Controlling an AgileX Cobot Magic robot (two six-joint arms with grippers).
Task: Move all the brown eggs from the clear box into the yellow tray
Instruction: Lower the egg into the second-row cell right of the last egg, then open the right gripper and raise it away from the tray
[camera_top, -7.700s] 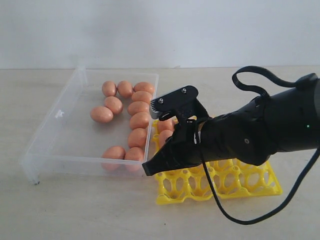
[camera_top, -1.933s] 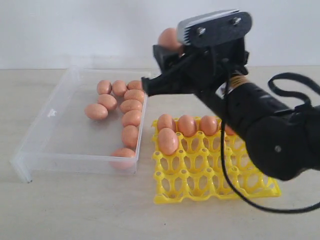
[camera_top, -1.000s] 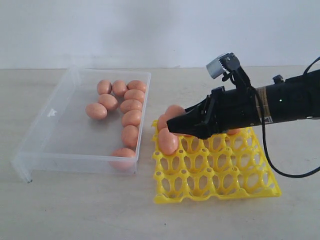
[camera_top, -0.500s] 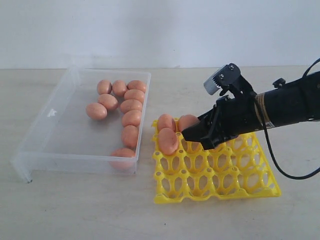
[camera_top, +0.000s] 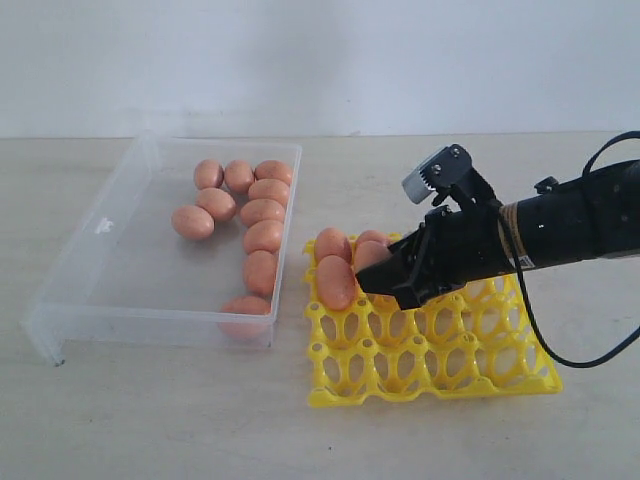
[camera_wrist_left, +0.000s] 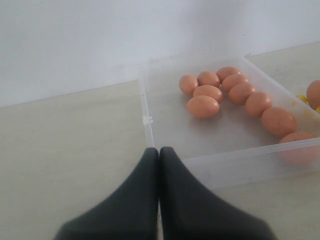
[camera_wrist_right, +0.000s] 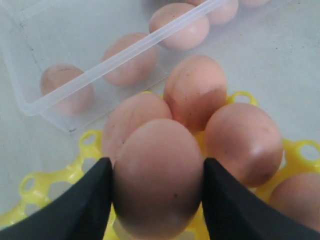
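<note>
In right hand (camera_wrist_right: 155, 164), seemingly speckled egg (camera_wrist_right: 157, 185)

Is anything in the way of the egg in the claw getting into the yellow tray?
Nothing visible is. The right gripper holds the egg low over the yellow tray; other eggs only sit close beside it.

The right arm (camera_top: 560, 225) runs off the right edge and covers the far right cups of the tray (camera_top: 430, 385); eggs there cannot be counted; in the left wrist view the tray and 1 egg (camera_wrist_left: 315, 94) are cut off; the held egg (camera_wrist_right: 157, 177) hides its cup.
</note>
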